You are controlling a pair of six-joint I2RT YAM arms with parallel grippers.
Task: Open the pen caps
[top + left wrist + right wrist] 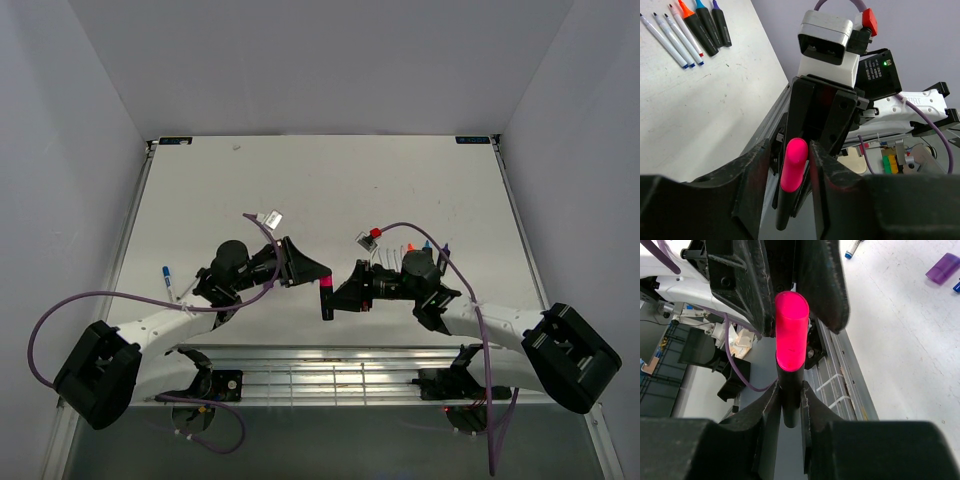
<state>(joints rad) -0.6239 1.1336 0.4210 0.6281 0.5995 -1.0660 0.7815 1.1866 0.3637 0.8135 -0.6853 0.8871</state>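
Observation:
A highlighter with a magenta cap (326,292) and a black body (326,313) is held in the air between my two grippers, above the table's near edge. My right gripper (789,392) is shut on the black body (790,405), below the cap (791,330). My left gripper (791,147) has its fingers on either side of the cap (794,165), closing on it. The cap sits on the body. A loose purple cap (942,267) lies on the table.
Three black highlighters (707,27) with orange, blue and purple ends lie beside several thin white pens (670,35) near the right arm (415,248). A blue-tipped pen (168,277) lies by the left arm. A slotted metal rail (320,375) runs along the near edge.

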